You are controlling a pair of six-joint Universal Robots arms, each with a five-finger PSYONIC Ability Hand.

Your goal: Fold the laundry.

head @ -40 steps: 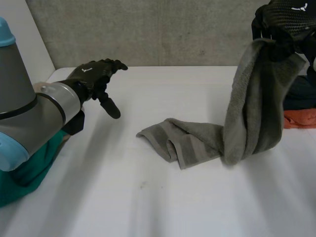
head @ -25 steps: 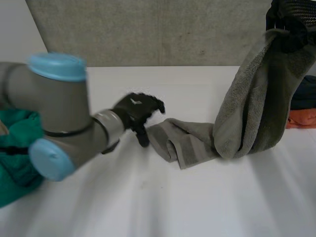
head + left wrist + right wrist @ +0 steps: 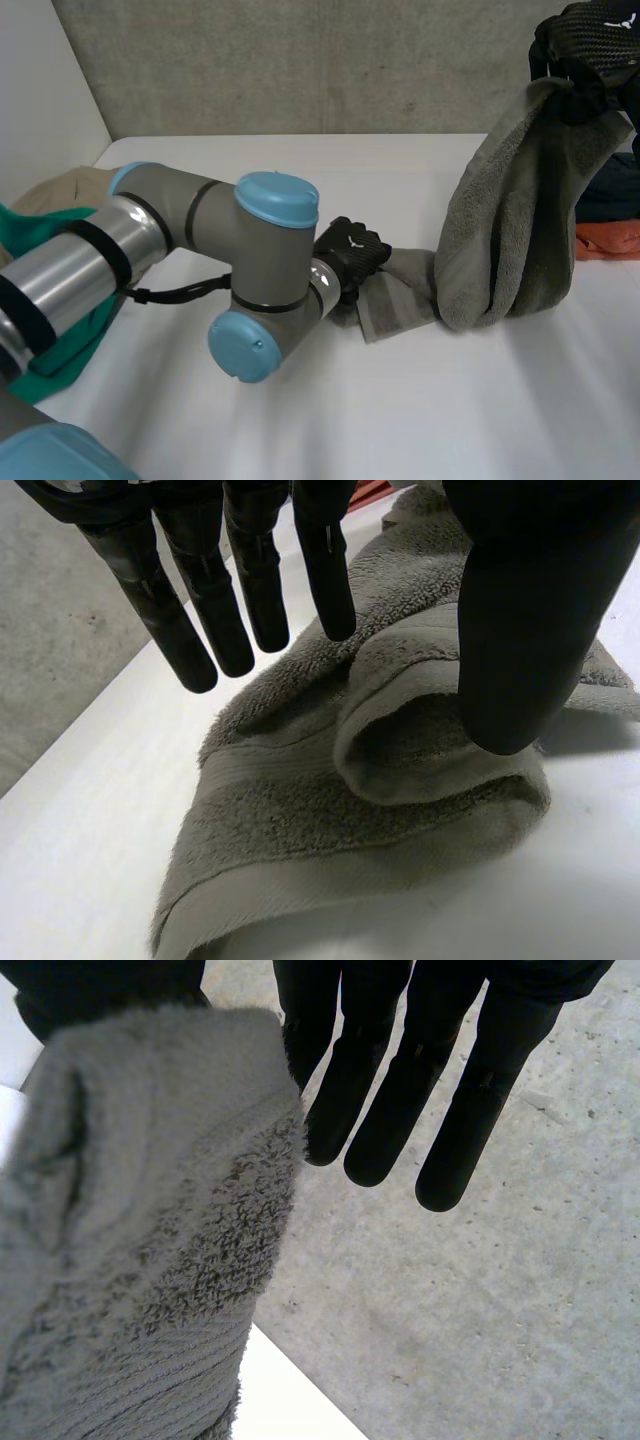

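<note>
The right hand (image 3: 585, 45) holds the grey towel (image 3: 510, 230) up by one bunched end, pinched between its thumb and its fingers (image 3: 400, 1090). From them the cloth hangs down in a thick fold to the white bench (image 3: 420, 400). The towel's other end lies crumpled on the bench under the left hand (image 3: 350, 255), whose fingers (image 3: 200, 610) are straight and spread away from the thumb, gripping nothing, with a rolled fold of the towel just at the thumb's tip.
</note>
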